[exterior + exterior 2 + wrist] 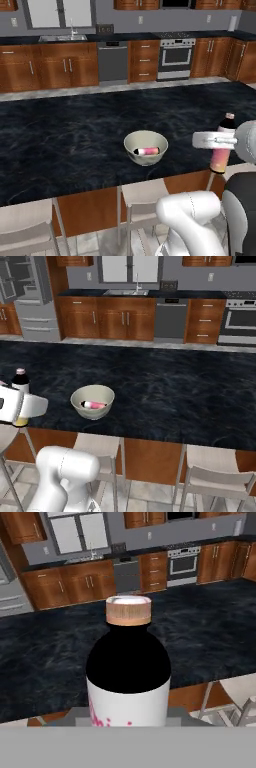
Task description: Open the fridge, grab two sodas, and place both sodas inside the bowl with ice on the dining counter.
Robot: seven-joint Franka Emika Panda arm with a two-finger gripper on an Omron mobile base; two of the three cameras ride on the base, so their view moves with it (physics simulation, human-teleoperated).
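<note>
In the left base view the gripper [216, 140] sits at the right edge of the frame, just below mid-height, its white hand reaching in from the right. It is closed around a soda bottle [223, 145] that stands upright, tan cap and black neck above the hand, pink body shading to orange-yellow below it. The jaws are only partly apart, clamped on the bottle's body. The held bottle hangs at the near edge of the dining counter [70, 145], whose black veined top fills the middle of the frame.

Left of the gripper, near the centre of that view, the bowl [145, 147] rests on the counter top close to its near edge. A second soda [146, 151] lies on its side inside the bowl, black neck to the left, pink body to the right. Bowl and held bottle are apart, with bare marble between them.

In the right base view the order flips: the gripper [19, 404] and its bottle [20, 387] are at the left edge, the bowl [93, 401] to their right, left of centre, the lying soda [94, 404] inside it. The fridge [31, 298] stands in the upper left corner.

In the hand view the held bottle [129, 672] fills the centre, upright, its cap pale on top, with the counter [215, 637] behind it.
</note>
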